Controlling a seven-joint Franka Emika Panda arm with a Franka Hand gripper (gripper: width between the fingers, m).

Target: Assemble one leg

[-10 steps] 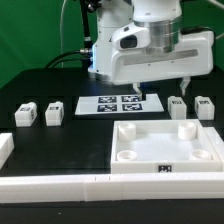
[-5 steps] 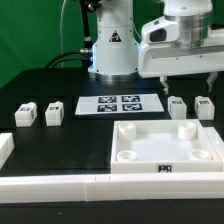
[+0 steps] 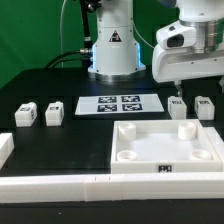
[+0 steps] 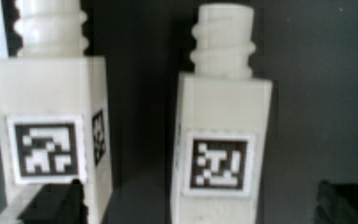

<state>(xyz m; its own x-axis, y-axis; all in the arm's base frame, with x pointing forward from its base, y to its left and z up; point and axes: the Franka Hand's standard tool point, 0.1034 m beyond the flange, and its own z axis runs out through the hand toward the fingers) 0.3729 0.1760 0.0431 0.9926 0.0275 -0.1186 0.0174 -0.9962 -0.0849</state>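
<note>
Wrist view shows the gripper (image 4: 197, 205), claw spread wide, above the leg (image 4: 222, 135) and a second leg (image 4: 51, 120). Both lie side by side near the tabletop's edge on the exterior view's right.

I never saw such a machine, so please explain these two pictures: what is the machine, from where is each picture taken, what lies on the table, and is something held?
This is a robot arm with a two-finger hand. One picture comes from a camera off the arm, the other from a camera on its wrist. On the black table lie a marker board, a square panel, long white bars and four small tagged legs. The hand hovers open above the pair at the exterior view's right, seen close in the wrist view. It holds nothing.
</note>
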